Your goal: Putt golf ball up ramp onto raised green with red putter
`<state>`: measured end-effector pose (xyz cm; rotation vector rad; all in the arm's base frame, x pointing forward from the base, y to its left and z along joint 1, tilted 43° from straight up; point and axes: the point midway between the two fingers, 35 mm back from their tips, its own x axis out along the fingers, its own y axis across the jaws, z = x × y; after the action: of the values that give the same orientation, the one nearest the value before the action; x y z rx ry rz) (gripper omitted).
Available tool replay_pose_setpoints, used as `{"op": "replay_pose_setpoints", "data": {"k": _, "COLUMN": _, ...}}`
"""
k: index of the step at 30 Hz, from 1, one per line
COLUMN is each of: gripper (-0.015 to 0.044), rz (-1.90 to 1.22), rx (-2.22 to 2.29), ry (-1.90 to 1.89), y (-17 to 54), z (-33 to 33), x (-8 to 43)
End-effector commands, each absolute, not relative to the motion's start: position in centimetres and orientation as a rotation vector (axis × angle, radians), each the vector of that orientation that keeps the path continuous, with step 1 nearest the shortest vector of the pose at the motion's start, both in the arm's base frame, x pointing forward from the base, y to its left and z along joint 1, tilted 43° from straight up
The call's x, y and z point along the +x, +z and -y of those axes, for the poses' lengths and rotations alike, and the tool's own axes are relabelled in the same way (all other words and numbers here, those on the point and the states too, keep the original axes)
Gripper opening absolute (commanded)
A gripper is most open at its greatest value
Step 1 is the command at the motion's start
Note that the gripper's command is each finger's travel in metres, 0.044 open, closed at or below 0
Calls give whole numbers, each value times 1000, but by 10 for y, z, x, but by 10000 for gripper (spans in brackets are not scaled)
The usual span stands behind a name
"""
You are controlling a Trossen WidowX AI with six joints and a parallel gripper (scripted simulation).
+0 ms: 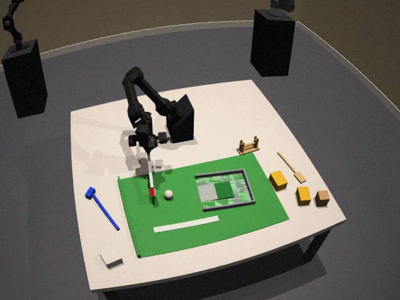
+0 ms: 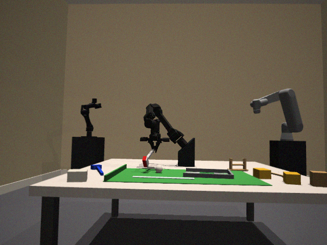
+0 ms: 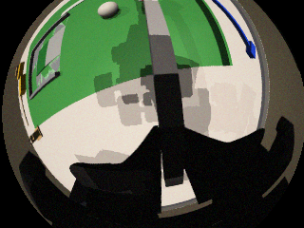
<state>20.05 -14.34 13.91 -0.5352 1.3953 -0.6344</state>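
Observation:
My gripper (image 1: 148, 151) (image 2: 155, 150) (image 3: 163, 128) is shut on the red putter's dark grip. The red putter (image 1: 150, 174) (image 2: 150, 153) (image 3: 161, 47) slopes down from the fingers, its red head a little above the mat, left of the ball in the top and exterior views. The white golf ball (image 1: 168, 194) (image 2: 158, 169) (image 3: 108, 9) rests on the green mat (image 1: 180, 245) (image 2: 118, 177) (image 3: 85, 71). The grey ramp (image 1: 206, 192) leads up to the raised dark green square (image 1: 224, 190), right of the ball. In the wrist view the putter's head is out of frame.
A dark border (image 1: 229, 207) (image 2: 208, 176) surrounds the ramp and green, open toward the ball. A white strip (image 1: 186, 224) lies on the mat. A blue mallet (image 1: 105, 210) lies left. A wooden rack (image 1: 249, 148), yellow blocks (image 1: 278, 180) (image 1: 303, 195) and a wooden mallet (image 1: 287, 162) are right.

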Motion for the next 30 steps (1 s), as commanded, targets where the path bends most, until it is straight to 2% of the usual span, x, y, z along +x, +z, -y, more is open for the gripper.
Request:
{"op": "replay_pose_setpoints", "data": {"k": 1, "gripper": 0, "rz": -1396, "rx": -536, "ry": -626, "y": 134, "z": 146, "x": 201}}
{"op": "replay_pose_setpoints", "data": {"k": 30, "gripper": 0, "rz": -1397, "rx": -536, "ry": -631, "y": 133, "z": 172, "x": 201}}
